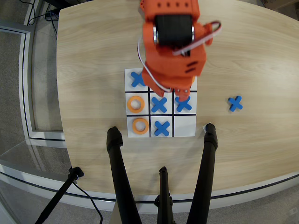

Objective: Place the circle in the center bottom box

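Under the orange arm's bulk, the claw hangs over the board's top row, hiding the circle and the top center box (neither shows from above); I cannot tell whether it is spread or pinching.

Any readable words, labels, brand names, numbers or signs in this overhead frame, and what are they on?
None: no printed text, brand or number is legible anywhere.
The blue X pieces and orange rings on the board are game marks, not lettering.
The orange arm shows no label that can be read.
The black tripod legs and the wooden table carry no markings.
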